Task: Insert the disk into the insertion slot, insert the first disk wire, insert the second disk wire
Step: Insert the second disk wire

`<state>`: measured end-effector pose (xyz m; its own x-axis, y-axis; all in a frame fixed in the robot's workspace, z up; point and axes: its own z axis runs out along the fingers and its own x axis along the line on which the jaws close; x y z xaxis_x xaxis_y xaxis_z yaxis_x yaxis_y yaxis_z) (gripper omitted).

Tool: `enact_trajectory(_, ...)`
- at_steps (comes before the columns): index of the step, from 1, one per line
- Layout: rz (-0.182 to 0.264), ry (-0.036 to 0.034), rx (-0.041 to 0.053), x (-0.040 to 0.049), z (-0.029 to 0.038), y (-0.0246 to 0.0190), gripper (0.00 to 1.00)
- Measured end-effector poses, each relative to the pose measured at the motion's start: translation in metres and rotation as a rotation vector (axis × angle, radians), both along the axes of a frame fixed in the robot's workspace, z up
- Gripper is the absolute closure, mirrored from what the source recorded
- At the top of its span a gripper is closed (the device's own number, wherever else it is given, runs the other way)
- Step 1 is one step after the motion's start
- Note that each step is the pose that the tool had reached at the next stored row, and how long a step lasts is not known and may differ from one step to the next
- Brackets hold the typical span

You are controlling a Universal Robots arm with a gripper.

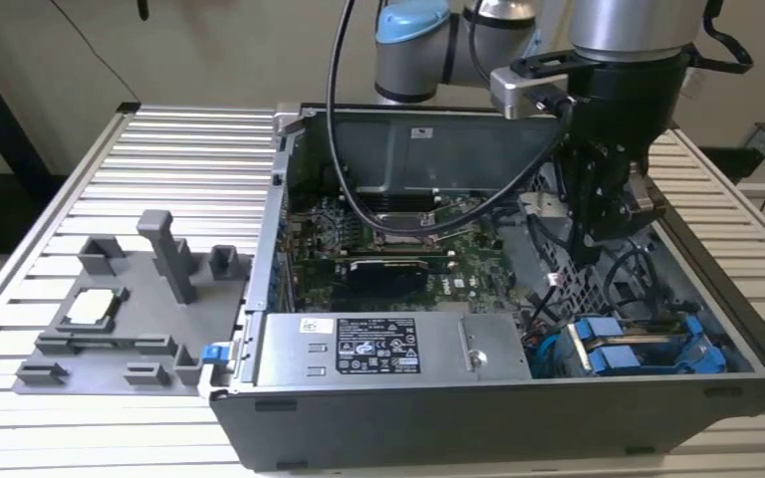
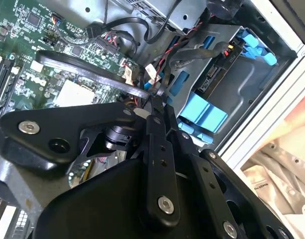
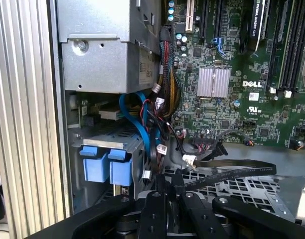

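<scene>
Hand point(image 2: 160, 99) hanging inside the open computer case point(image 1: 489, 418), fingers point(image 3: 165, 181) drawn together with what looks like a black cable between them. Tips sitting just beside a bundle of loose wires point(image 3: 160, 124) next to the drive cage. Near front corner of the case: the insertion slot point(image 1: 648, 349) showing blue carrier ends point(image 1: 616, 354); the disk point(image 2: 220, 74) looking seated in that bay, blue tabs point(image 3: 107, 167) facing outward. Beside the cage, the grey power-supply box point(image 1: 382, 349). Further in, the green circuit board point(image 1: 382, 249) lying flat. Beyond the case, on the exterior view's left, a grey fixture tray point(image 1: 130, 319) resting on the ribbed tabletop point(image 1: 183, 159).
</scene>
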<state>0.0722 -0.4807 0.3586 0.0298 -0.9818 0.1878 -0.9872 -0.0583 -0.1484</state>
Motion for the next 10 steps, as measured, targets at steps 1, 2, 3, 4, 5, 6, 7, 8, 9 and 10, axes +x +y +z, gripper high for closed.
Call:
enact_trajectory(1,0.0,0.0,0.0001,0.0003,-0.0001,-0.0002,0.84)
enact_trajectory(2,0.0,0.0005,0.0001,0.0011,-0.0001,-0.0011,0.84)
enact_trajectory(3,0.0,0.0023,0.0002,0.003,-0.0002,-0.0025,0.84)
enact_trajectory(4,0.0,0.0046,0.0,0.005,-0.0002,-0.0039,0.84)
enact_trajectory(5,0.0,0.0069,0.0001,0.0069,-0.0003,-0.0052,0.84)
enact_trajectory(6,0.0,0.0094,0.0001,0.0089,-0.0003,-0.0067,0.84)
enact_trajectory(7,0.0,0.0121,0.0001,0.0108,-0.0004,-0.0083,0.84)
enact_trajectory(8,0.0,0.0151,0.0002,0.0127,-0.0004,-0.0103,0.84)
enact_trajectory(9,0.0,0.018,0.0001,0.0144,-0.0004,-0.0124,0.84)
enact_trajectory(10,0.0,0.0208,0.0,0.016,-0.0004,-0.0147,0.84)
